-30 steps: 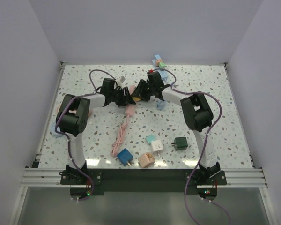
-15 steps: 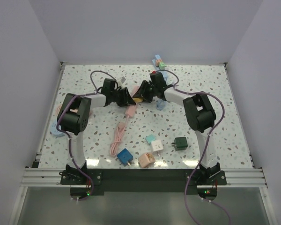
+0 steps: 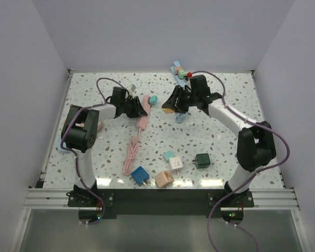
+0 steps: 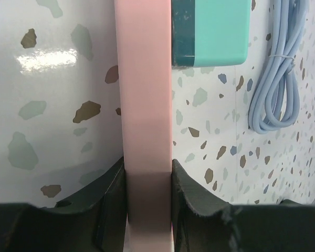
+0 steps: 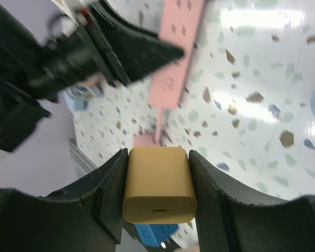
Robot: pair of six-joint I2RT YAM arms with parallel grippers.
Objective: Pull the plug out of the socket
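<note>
On your left, the left end effector (image 3: 132,107) is pinching the pink strip (image 4: 145,94) across its narrow edges, fingers tight against both sides. That's a slim bite on a smooth body. If you tug or twist from here, I'd expect the strip to slide through the pads or pivot in them.

Just past the fingers, a teal plug (image 4: 212,31) sits against the strip's side, looking seated in a socket. Swing the strip carelessly and that plug could knock the tabletop (image 3: 226,136) and lever the strip out of your hold.

Move to the middle: there's open space between the strip and your other arm, so the plug you're after appears to be off the socket already.

On the right, the right end effector (image 5: 158,157) is clamped on the yellow plug (image 5: 158,184), a finger on each flat side, and it hangs above the tabletop, well apart from the strip. The plug fills the gap squarely, but let go up here and it will likely drop and bounce.

Below that arm lies a coiled blue cable (image 4: 275,84). Come down without looking and you could set the plug on the loops, where it may tip, or catch a finger in the coil.
</note>
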